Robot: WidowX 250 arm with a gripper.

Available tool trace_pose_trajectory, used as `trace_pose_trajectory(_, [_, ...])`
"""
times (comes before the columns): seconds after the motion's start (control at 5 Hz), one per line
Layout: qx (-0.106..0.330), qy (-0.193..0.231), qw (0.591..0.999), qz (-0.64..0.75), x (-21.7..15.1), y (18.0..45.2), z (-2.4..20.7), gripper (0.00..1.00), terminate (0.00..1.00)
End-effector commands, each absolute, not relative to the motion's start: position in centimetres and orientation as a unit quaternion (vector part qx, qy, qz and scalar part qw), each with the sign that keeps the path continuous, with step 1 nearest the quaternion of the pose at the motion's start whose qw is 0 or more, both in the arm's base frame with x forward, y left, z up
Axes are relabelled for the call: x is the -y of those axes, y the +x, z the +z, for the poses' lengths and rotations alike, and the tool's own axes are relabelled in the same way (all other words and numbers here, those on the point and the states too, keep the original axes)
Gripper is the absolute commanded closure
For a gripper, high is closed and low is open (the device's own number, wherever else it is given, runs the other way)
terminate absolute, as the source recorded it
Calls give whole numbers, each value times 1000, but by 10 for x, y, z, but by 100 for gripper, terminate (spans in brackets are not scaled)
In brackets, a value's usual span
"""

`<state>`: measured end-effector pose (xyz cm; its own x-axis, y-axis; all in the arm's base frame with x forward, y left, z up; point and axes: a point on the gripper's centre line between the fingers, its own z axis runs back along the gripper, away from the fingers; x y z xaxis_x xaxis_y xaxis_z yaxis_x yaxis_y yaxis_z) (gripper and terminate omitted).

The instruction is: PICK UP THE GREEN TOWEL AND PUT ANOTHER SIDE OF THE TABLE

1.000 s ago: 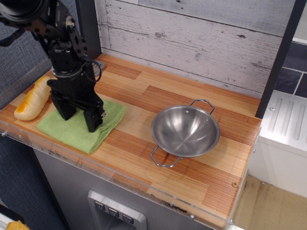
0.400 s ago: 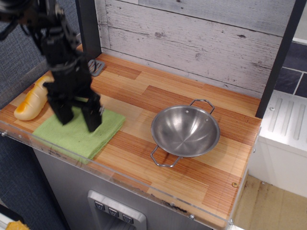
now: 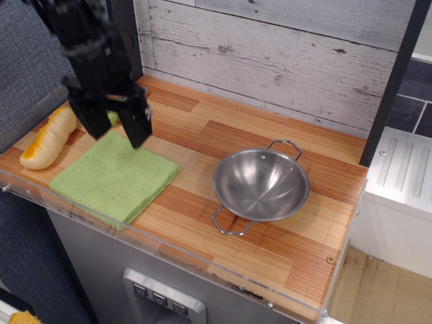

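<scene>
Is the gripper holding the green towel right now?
No. The green towel lies flat on the table, and the gripper is raised above its far edge with open jaws and nothing between them.

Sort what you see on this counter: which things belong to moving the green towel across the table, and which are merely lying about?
Part of the job:
towel
table
gripper, open above the towel

Lying about:
steel bowl
yellow bread-like thing

Steel bowl (image 3: 260, 184), yellow bread-like item (image 3: 47, 137)
</scene>
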<state>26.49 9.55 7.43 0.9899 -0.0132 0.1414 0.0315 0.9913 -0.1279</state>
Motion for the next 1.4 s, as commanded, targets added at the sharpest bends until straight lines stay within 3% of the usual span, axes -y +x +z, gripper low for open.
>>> trace_pose_trajectory(0.0, [107,-15,994,-28,-107,242,113,0,0])
trace_pose_trajectory(0.6, [74,18,996,-44,-109,246,121,0,0])
trace_pose_trajectory(1.0, [74,18,996,-44,-109,246,121,0,0])
trace_pose_trajectory(1.2, [74,18,996,-44,-109,246,121,0,100])
